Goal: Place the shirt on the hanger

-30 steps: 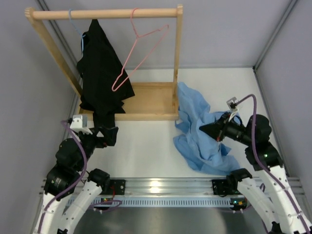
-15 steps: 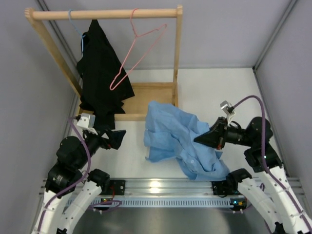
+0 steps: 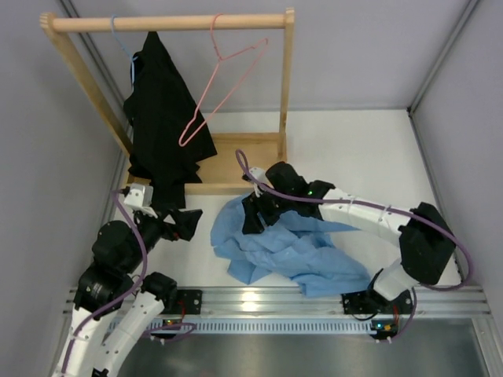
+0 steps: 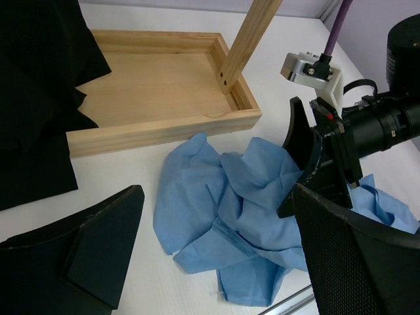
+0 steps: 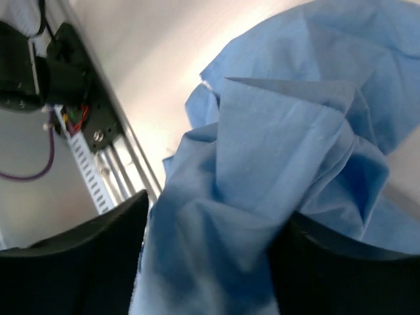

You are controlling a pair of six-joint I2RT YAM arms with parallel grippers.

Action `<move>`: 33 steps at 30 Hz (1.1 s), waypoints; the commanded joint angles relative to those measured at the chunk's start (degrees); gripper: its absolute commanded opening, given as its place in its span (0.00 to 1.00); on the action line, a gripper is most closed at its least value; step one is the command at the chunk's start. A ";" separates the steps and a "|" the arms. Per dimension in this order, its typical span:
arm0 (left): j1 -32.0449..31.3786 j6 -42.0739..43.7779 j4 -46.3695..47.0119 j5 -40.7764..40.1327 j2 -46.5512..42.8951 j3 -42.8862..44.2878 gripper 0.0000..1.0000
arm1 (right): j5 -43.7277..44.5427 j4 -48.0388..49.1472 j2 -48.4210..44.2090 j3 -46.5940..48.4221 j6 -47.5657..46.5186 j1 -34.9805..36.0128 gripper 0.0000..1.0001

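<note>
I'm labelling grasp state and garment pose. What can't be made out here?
- Light blue crumpled fabric shirt: collar and neck label, hidden in its own folds, every view.
- Right gripper: whether it pinches cloth; right wrist view is blurred, its arm covers the fingertips from above.
- Thin blue wire hanger: the black garment covers all but its hook, top view.

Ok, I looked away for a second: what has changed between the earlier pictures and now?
The right gripper dragged the shirt leftward from the right side to the middle, in front of the wooden rack. Its jaws, shut before, now stand apart with cloth between them, apparently letting go. The left gripper stayed open, nearly in place; the hanger and black garment still hang on the rail.
</note>
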 commanded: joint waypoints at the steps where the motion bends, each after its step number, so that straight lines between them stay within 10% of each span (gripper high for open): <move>1: 0.04 0.08 2.83 -1.21 -1.28 -0.23 0.98 | 9.48 3.52 -4.41 0.77 -2.73 1.78 0.73; 8: -0.05 -0.09 2.74 -1.64 -0.84 -0.32 0.98 | 32.85 1.00 -28.56 -13.65 4.92 -2.78 0.88; 14: -0.05 -0.09 2.74 -2.26 -0.75 -0.41 0.98 | 27.98 -3.58 -46.51 -29.57 14.94 -22.35 0.84; 20: -0.05 -0.35 2.74 -2.26 -0.66 -0.49 0.98 | 30.15 -4.28 -50.91 -36.26 19.96 -26.26 0.81; 29: -0.05 -0.44 2.74 -4.02 -0.57 -0.49 0.98 | -1.71 10.72 -43.36 -44.34 20.22 -26.44 0.73; 33: -0.05 -0.53 2.83 -4.19 -0.75 -0.58 0.98 | -5.61 14.78 -41.08 -44.44 20.05 -24.59 0.45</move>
